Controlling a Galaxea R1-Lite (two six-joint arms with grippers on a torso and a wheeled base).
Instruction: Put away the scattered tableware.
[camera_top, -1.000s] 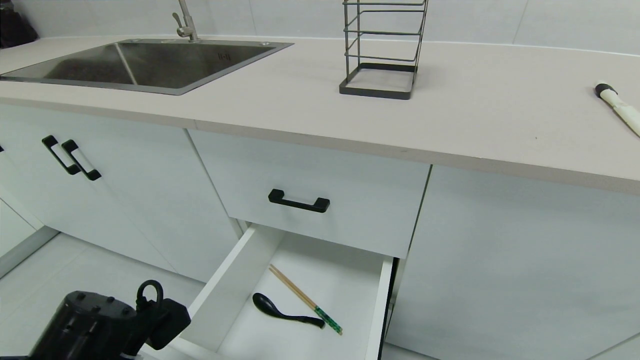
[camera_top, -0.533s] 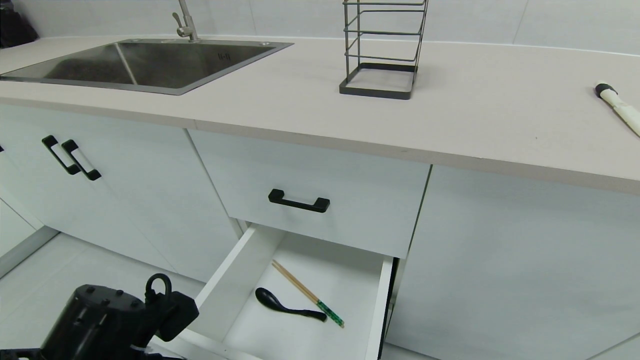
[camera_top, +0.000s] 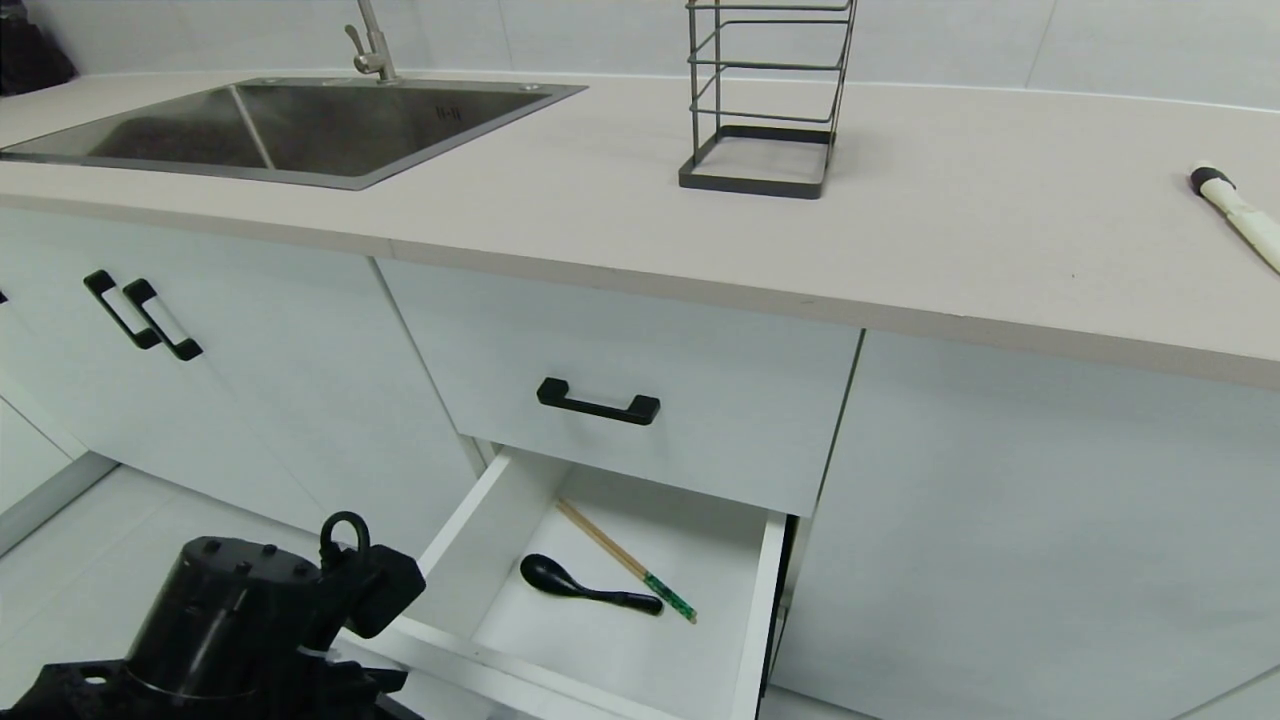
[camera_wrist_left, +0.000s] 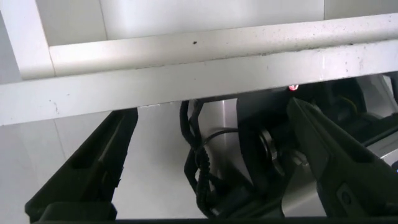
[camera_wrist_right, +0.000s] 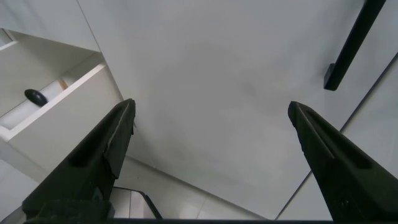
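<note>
Head view: black spoon (camera_top: 590, 593) beside chopsticks (camera_top: 625, 560) inside open drawer (camera_top: 762, 600).

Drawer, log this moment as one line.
drawer: open | inside: spoon, chopsticks | left hand: open, at drawer front | right hand: open

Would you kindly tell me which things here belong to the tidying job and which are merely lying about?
Job: black spoon, chopsticks, open drawer holding both.
Lying about: sink, wire rack, white-handled item on the counter, too unclear to name.
</note>
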